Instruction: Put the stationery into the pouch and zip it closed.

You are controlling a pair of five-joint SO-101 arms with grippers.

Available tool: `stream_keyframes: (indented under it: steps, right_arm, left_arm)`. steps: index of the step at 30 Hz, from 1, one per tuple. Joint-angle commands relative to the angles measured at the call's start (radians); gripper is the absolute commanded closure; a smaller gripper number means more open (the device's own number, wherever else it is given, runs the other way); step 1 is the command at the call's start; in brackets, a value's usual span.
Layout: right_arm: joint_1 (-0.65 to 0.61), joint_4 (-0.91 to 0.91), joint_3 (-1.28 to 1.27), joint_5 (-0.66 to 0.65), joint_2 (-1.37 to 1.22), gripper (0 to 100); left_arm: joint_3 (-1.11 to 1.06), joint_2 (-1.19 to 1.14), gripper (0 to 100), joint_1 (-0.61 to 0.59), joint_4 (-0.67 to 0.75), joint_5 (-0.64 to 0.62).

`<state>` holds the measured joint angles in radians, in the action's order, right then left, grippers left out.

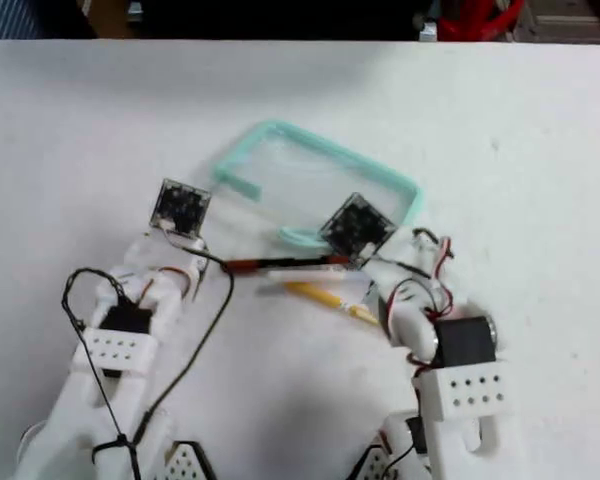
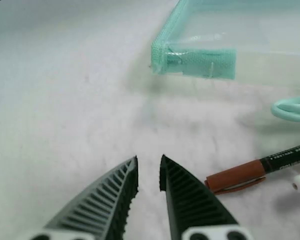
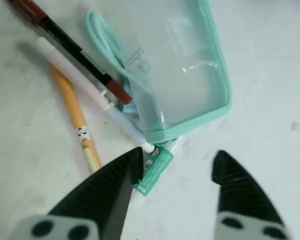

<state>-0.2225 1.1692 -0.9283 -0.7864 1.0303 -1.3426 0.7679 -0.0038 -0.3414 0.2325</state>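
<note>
A clear pouch (image 1: 310,180) with teal trim lies flat at the table's middle, its teal loop strap (image 3: 107,42) beside it. A brown-capped pen (image 1: 280,263), a white pen (image 3: 85,85) and an orange pencil (image 1: 330,300) lie on the table just in front of the pouch, between the two arms. My right gripper (image 3: 179,155) is wide open over the pouch's corner (image 3: 190,125), one fingertip (image 3: 135,157) beside the small teal-labelled item and the white pen's tip. My left gripper (image 2: 148,167) hovers over bare table, barely open and holding nothing. The pouch's end (image 2: 200,62) lies ahead of it and the brown pen's cap (image 2: 237,176) to one side.
The white table (image 1: 540,150) has open room on both sides of the pouch and behind it. A black cable (image 1: 205,330) runs along the left-hand arm. Dark clutter lies past the table's far edge.
</note>
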Motion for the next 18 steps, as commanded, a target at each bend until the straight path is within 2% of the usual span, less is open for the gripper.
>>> stream_keyframes:
  steps: [1, 9, 18]
  right_arm:
    - [-0.033, -0.022, -0.028, -0.098, -0.035, 66.6]
    - [0.035, -0.249, -0.175, -0.133, -0.151, 66.5]
    - [-0.022, -0.323, -0.213, -0.132, -0.188, 66.4]
  left_arm:
    - [0.028, 0.007, 91, -0.007, 0.017, 0.009]
    - [0.028, 0.007, 91, -0.007, 0.017, 0.009]
    - [0.028, 0.007, 91, -0.007, 0.018, 0.009]
